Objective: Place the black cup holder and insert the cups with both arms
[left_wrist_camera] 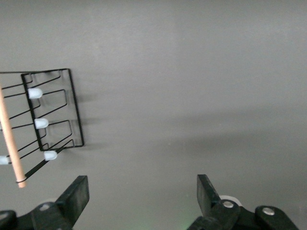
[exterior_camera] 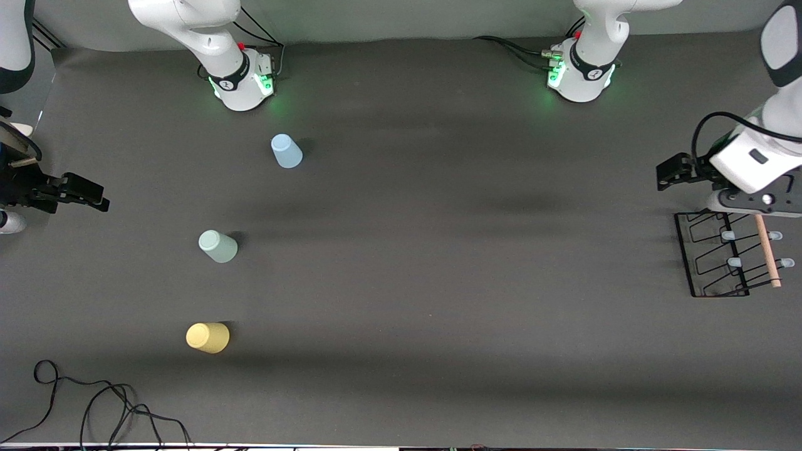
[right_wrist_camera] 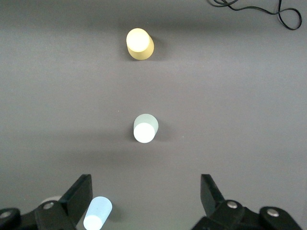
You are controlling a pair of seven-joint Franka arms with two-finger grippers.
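Note:
The black cup holder [exterior_camera: 720, 257] sits at the left arm's end of the table, its wooden rod handle [exterior_camera: 767, 250] along the top. In the left wrist view the cup holder [left_wrist_camera: 41, 123] lies off to one side. My left gripper [exterior_camera: 670, 174] [left_wrist_camera: 141, 184] hangs open over bare table beside it. Three cups stand toward the right arm's end: light blue [exterior_camera: 286, 151] farthest from the front camera, pale green [exterior_camera: 218, 246] in the middle, yellow [exterior_camera: 207, 337] nearest. My right gripper [exterior_camera: 88, 194] [right_wrist_camera: 146, 184] hangs open and empty, with blue [right_wrist_camera: 97, 213], green [right_wrist_camera: 145, 128] and yellow [right_wrist_camera: 139, 44] cups showing below it.
Both arm bases [exterior_camera: 244, 81] [exterior_camera: 579, 75] stand along the table edge farthest from the front camera. A loose black cable [exterior_camera: 94, 401] curls near the front edge at the right arm's end. A dark grey mat [exterior_camera: 438, 250] covers the table between cups and holder.

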